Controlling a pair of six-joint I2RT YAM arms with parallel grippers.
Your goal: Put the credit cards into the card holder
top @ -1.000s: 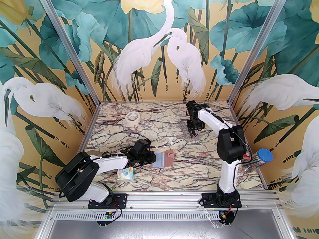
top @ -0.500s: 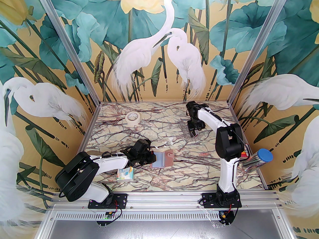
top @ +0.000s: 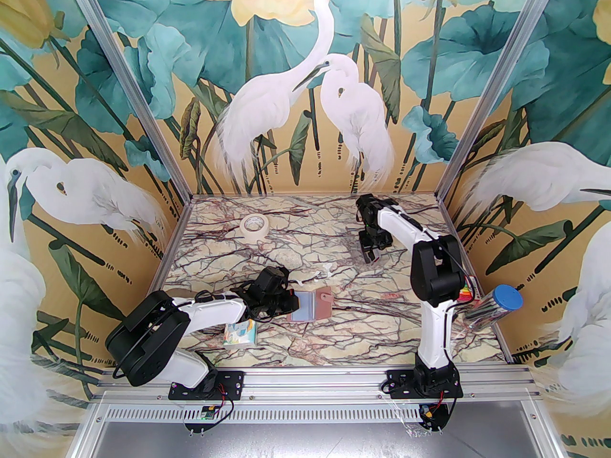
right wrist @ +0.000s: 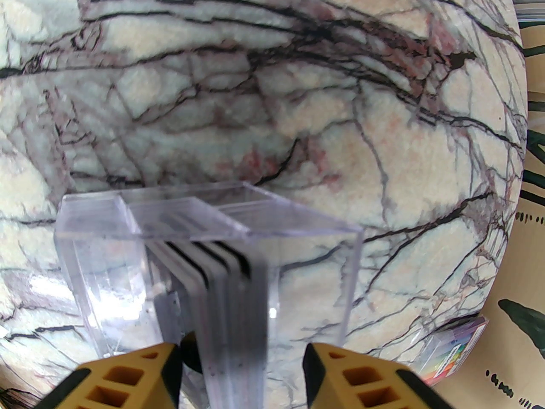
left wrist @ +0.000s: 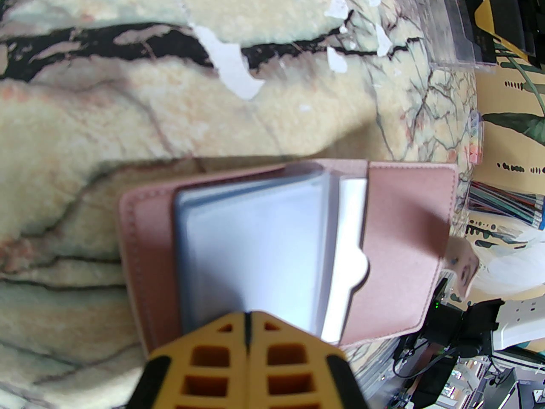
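The card holder point(top: 315, 306) lies open on the marble table, dusty pink outside with pale blue-grey pockets point(left wrist: 255, 245) inside. My left gripper point(left wrist: 248, 315) is shut, its yellow tips resting on the near edge of the pockets; from above it point(top: 290, 303) sits at the holder's left side. Several credit cards point(right wrist: 225, 279), dark and grey, stand on edge inside a clear plastic box point(right wrist: 315, 279) at the far right of the table. My right gripper point(right wrist: 242, 356) is open and straddles the cards from above, with a gap beside its right finger point(right wrist: 317, 367).
A tape roll point(top: 253, 225) lies at the back left. A cartoon-printed tissue pack point(top: 241, 334) sits under the left arm. A blue-capped clear tube point(top: 496, 308) and a small colourful box point(top: 468, 294) lie by the right wall. White paper scraps point(left wrist: 232, 64) lie beyond the holder.
The right arm's elbow has shifted slightly left, uncovering the colourful box, and its jaws have narrowed a little. The left arm and card holder have not moved.
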